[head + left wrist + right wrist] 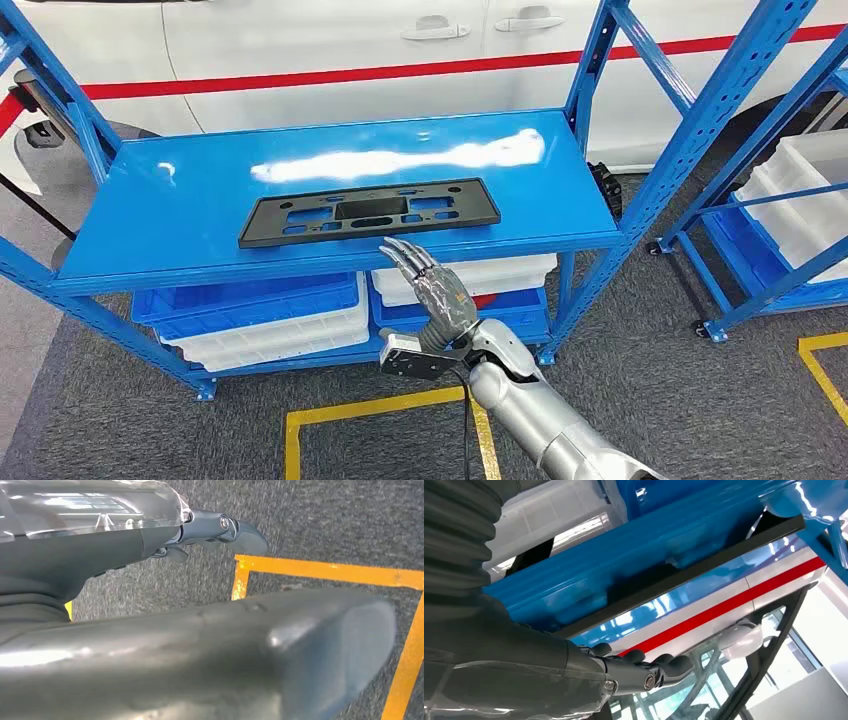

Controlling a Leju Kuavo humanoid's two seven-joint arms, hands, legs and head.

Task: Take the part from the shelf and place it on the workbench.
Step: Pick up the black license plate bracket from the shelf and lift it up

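Observation:
A flat black plastic part (368, 211) with several rectangular cut-outs lies lengthwise on the blue shelf top (180, 200). My right hand (432, 292) is raised just in front of the shelf's front edge, below the part's right half, fingers stretched out and apart, holding nothing. In the right wrist view the black part (684, 575) shows as a dark strip along the blue shelf edge, beyond my right hand's fingers (649, 665). My left hand (215, 530) hangs over the grey floor with nothing in it, fingers loosely extended.
White and blue bins (270, 320) fill the shelf's lower level. A second blue rack with white bins (790, 200) stands to the right. A white car with a red stripe (350, 50) is behind the shelf. Yellow tape lines (380, 410) mark the grey floor.

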